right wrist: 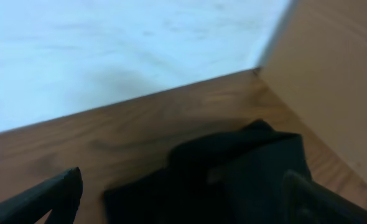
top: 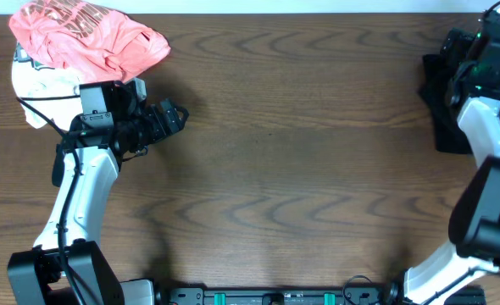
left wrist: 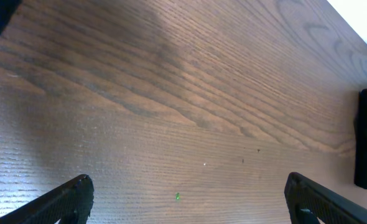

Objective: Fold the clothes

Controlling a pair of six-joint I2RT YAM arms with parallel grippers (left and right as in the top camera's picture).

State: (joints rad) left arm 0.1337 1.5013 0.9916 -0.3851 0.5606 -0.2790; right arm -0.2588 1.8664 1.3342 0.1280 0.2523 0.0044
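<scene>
- A dark wood-grain table (top: 301,169) fills the overhead view. Past its far edge the right wrist view shows a pale, blurred floor (right wrist: 109,50) and a beige panel (right wrist: 339,93).
- A black garment (top: 441,110) lies bunched at the table's far right corner, directly under the right claw (right wrist: 183,202). Seen from that wrist, the dark cloth sits below and between the two fingers (right wrist: 59,193), heaped more toward the right-hand one.
- The right claw's jaws stand wide apart with nothing pinched between them. Whether either finger brushes the cloth cannot be told.
- A coral-pink printed tee (top: 89,38) lies crumpled at the far left corner, behind the left claw (left wrist: 186,190). It is close to that arm's wrist and clear of the fingertips.
- A white garment (top: 34,85) pokes out from under the tee's near side, also behind the left claw and beside its arm.
- The left claw's jaws are spread wide over bare wood and hold nothing. It points across the table toward the right side.
- The black garment shows only as a dark strip at the right edge of the left wrist view, well apart from the left claw.
</scene>
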